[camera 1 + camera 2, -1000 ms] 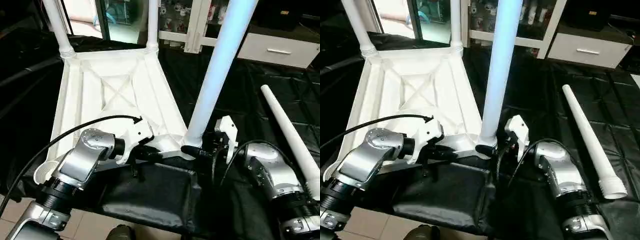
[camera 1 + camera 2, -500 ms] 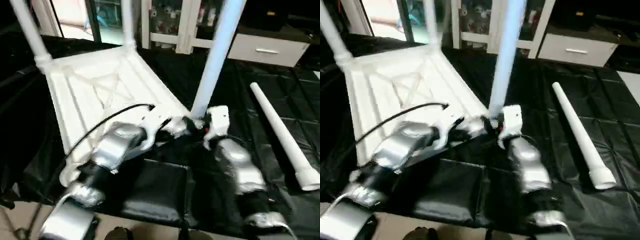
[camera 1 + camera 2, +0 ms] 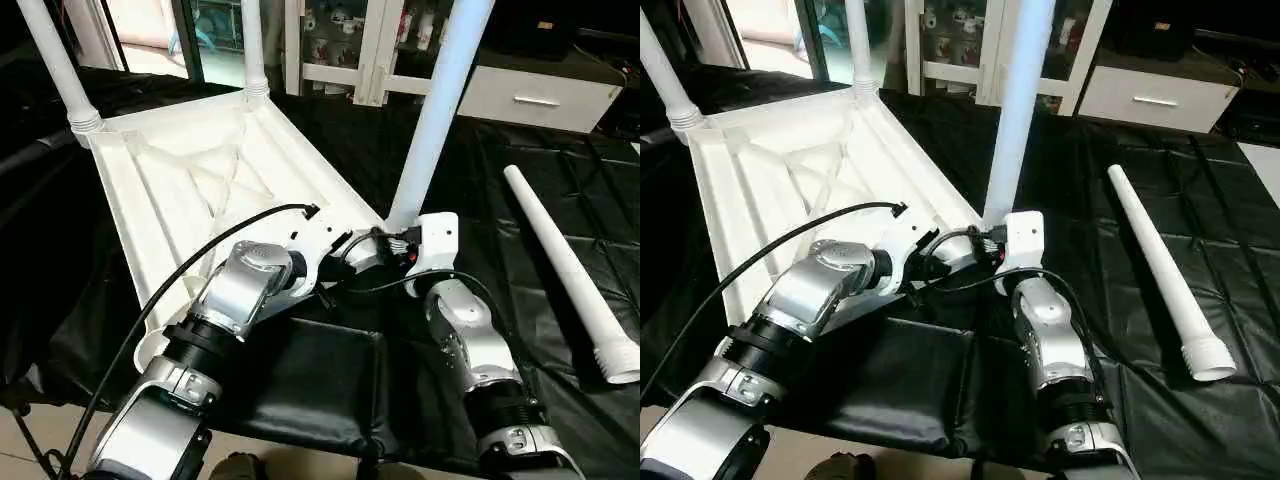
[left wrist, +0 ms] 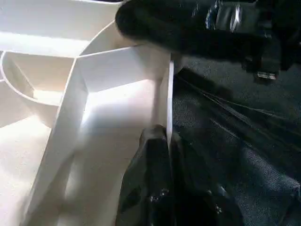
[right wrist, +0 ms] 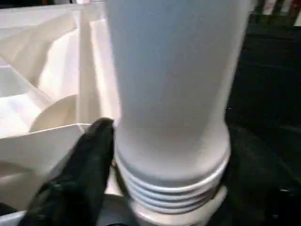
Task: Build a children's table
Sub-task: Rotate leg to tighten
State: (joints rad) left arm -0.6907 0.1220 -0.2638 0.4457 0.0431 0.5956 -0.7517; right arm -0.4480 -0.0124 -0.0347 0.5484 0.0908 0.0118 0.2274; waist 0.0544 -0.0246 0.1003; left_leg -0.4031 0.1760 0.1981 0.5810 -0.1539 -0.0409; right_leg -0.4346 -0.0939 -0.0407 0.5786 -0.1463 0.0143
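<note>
Tabletop point(image 3: 190, 180) lies underside-up on the black surface point(image 3: 520, 190) at left of the head view, three legs standing in its sockets; the fourth leg point(image 3: 568, 270) lies loose at right. In the left wrist view, the left tool point(image 4: 168, 136) is clamped on the top's thin rim, probably steadying it. In the right wrist view, the right tool's finger point(image 5: 80, 174) rests beside the near leg point(image 5: 171, 84); the jaws straddle its ribbed base, and whether they grip it, I cannot tell.
</note>
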